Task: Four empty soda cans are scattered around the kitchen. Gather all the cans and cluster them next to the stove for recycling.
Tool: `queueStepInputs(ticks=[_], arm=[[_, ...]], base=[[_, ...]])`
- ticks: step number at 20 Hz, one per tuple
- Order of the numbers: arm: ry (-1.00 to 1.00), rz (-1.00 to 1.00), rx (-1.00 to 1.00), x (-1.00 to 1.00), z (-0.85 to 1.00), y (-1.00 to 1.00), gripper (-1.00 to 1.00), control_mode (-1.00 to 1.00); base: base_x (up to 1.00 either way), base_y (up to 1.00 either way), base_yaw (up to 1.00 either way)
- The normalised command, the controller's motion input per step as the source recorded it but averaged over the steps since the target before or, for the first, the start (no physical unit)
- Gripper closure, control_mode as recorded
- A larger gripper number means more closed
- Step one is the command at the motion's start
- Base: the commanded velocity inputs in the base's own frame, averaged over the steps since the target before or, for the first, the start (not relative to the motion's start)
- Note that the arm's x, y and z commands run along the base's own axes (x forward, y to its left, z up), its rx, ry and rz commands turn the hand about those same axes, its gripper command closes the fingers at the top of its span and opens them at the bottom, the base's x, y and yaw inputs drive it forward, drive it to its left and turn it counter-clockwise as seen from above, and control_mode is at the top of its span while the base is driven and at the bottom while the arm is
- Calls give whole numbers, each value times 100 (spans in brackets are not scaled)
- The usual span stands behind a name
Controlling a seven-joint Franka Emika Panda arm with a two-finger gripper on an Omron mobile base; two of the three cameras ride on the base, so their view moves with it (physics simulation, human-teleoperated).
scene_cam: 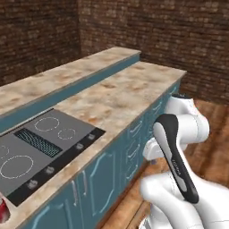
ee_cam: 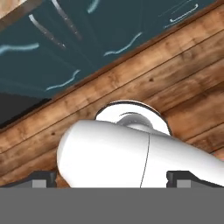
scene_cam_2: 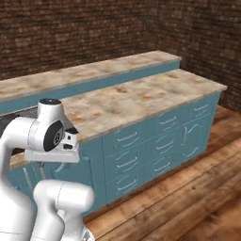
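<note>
The two-finger gripper (ee_cam: 111, 179) faces the brown plank floor (ee_cam: 131, 83), with the teal cabinet fronts (ee_cam: 65, 52) beyond it. Above them, the flat black glass cooktop (scene_cam: 40, 152) sits in the beige marbled countertop (scene_cam: 129, 94). A small red soda can (scene_cam: 2, 210) stands just beside the cooktop's near corner.

Domestic kitchen, rendered. Evidence: long beige marbled stone bench (scene_cam: 129, 89) with raised rear ledge, running along wall. Flat black glass cooktop (scene_cam: 42, 147) set flush into bench: white ring burner outlines, central vent grille, row of small knobs along front edge. Teal cabinet fronts (scene_cam_2: 155, 146) below bench, drawers and doors with pale curved handles. Dark red brick walls (scene_cam_2: 94, 28) behind and at side. Brown wooden plank floor (scene_cam_2: 188, 202). Small red cylindrical soda can (scene_cam: 2, 210) at bench edge, near cooktop corner.
</note>
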Motion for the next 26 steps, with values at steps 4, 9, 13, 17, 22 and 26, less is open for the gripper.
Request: queueStepInputs(ticks=[4,9,13,17,22,26], arm=[[0,0,0,0,0,0,-100,100],[0,0,0,0,0,0,-100,100],[0,0,0,0,0,0,-100,100],[0,0,0,0,0,0,-100,100],[0,0,0,0,0,0,-100,100],[0,0,0,0,0,0,-100,100]], base=[[35,-12,-74],[40,-5,-79],[39,-7,-81],[95,6,-26],[100,16,-9],[100,1,-11]])
